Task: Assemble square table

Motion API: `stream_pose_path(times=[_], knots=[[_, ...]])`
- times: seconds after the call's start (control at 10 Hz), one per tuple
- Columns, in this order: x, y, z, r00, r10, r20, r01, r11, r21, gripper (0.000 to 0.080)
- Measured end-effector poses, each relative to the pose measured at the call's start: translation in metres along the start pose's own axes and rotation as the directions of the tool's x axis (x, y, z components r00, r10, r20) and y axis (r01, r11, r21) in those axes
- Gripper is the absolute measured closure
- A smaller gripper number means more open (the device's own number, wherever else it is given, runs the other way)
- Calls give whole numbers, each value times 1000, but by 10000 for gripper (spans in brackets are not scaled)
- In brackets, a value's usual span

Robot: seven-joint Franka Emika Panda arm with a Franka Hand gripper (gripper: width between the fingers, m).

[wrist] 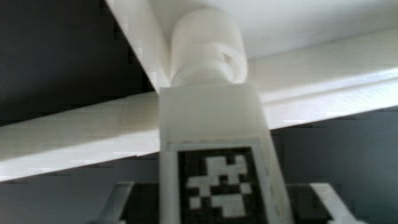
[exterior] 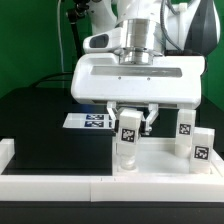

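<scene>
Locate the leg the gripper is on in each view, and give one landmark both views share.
Exterior view: the leg stands upright at centre, between the fingers of the gripper, its tag facing the camera, over the near left corner of the tabletop slab.
Wrist view: the same leg fills the middle, running away from the camera.
Shared landmark: the black-and-white tag on that leg.

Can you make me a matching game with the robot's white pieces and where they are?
Things:
1. leg with a tag
2. two legs
3. marker board
4. low white wall

Places:
A. flat on the black table, behind the gripper
B. along the front edge of the worktop
C. between the fingers of the gripper
D. standing at the exterior view's right

Pairs: 1-C, 2-D, 3-A, 4-B
</scene>
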State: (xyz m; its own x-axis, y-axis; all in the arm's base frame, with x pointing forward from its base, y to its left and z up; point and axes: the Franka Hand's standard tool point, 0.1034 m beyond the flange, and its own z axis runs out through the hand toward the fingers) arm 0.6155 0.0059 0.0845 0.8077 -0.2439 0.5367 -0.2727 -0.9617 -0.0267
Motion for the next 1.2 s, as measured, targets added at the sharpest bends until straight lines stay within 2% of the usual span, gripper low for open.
stream_pose_path(times=[0.1,0.4,0.8,0.9,1.0,1.1,1.2], knots=[[2,-2,2,1000,-4,-11,3,1000,-1,512],[-6,-6,12,1000,-18,-3,18,1000,-5,512],[-8,-5,13,1000,-19,-1,19,1000,-6,512],[-8,-5,13,1000,-19,-1,19,1000,-6,313],[-8,-5,13,1000,-19,-1,19,1000,-6,199],[-8,-5,13,1000,-19,-1,19,1000,-6,199],[-8,-5,13,1000,-19,-1,19,1000,-6,160]])
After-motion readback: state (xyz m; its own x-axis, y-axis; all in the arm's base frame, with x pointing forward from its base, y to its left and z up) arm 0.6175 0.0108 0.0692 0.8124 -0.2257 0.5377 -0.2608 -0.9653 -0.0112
